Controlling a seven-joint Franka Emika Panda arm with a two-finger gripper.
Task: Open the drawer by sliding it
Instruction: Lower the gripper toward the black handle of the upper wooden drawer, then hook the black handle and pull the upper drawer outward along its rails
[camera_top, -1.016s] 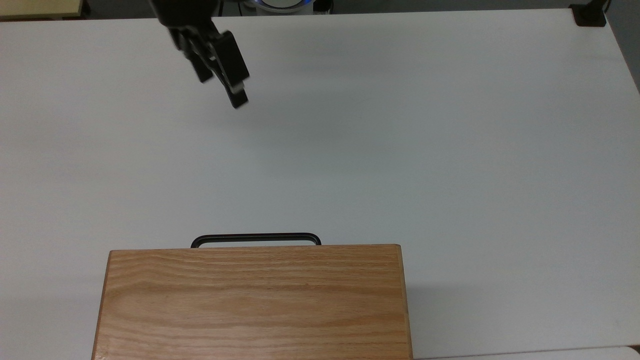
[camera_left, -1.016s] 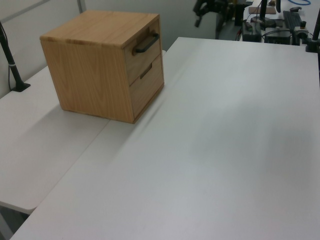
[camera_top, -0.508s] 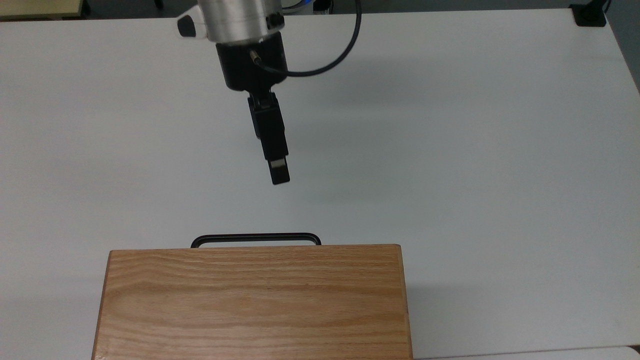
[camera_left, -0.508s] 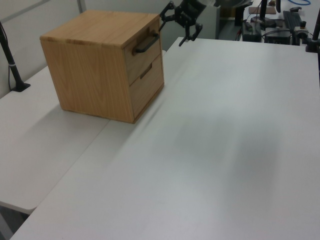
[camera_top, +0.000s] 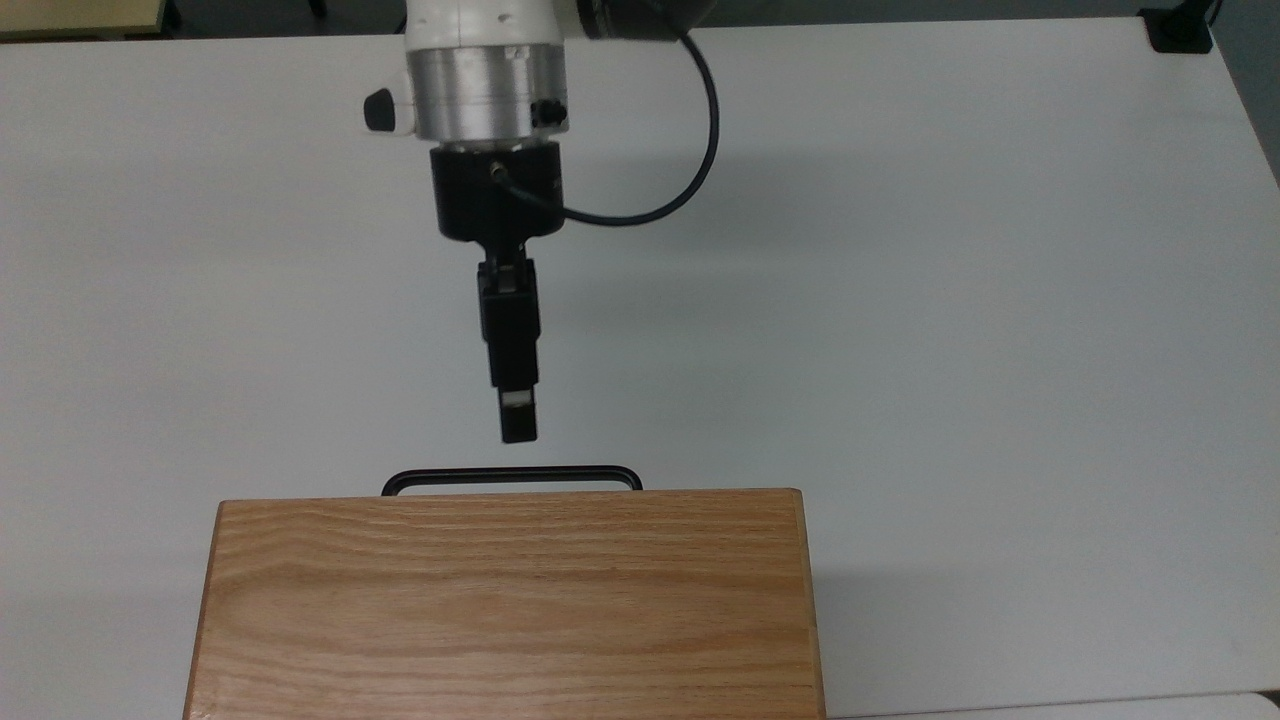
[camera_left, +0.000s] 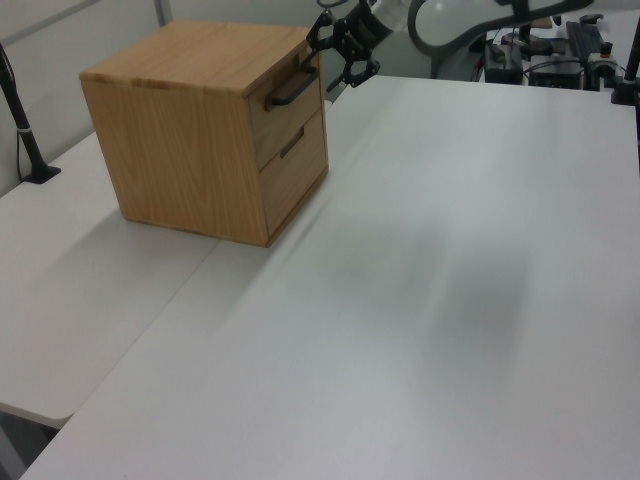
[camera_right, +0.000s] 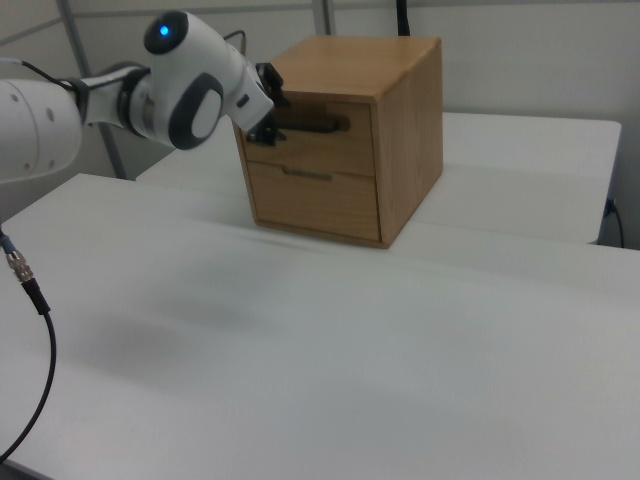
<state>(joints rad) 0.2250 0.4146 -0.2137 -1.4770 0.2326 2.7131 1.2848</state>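
The drawer (camera_left: 297, 112) is the upper one of an oak-grained cabinet (camera_top: 510, 600) and sits flush with the cabinet front. Its black bar handle (camera_top: 510, 474) pokes out past the cabinet's top edge in the top view. My gripper (camera_top: 518, 428) points at the handle, just short of it and near its middle. In the left view the gripper (camera_left: 338, 50) is open, its fingers spread one above the other beside the handle (camera_left: 292, 88). In the right view the arm's white wrist (camera_right: 195, 95) covers most of the gripper, close to the drawer front (camera_right: 330, 145).
A lower drawer (camera_right: 315, 200) sits under the upper one. The cabinet stands at a seam between two white tables (camera_left: 450, 280). A black clamp post (camera_left: 25, 130) rises at the left view's left. A cable (camera_right: 40, 330) hangs at the right view's left.
The arm has swung from the far table edge toward the cabinet, and the gripper now points straight at the handle. The cabinet and drawer have not moved.
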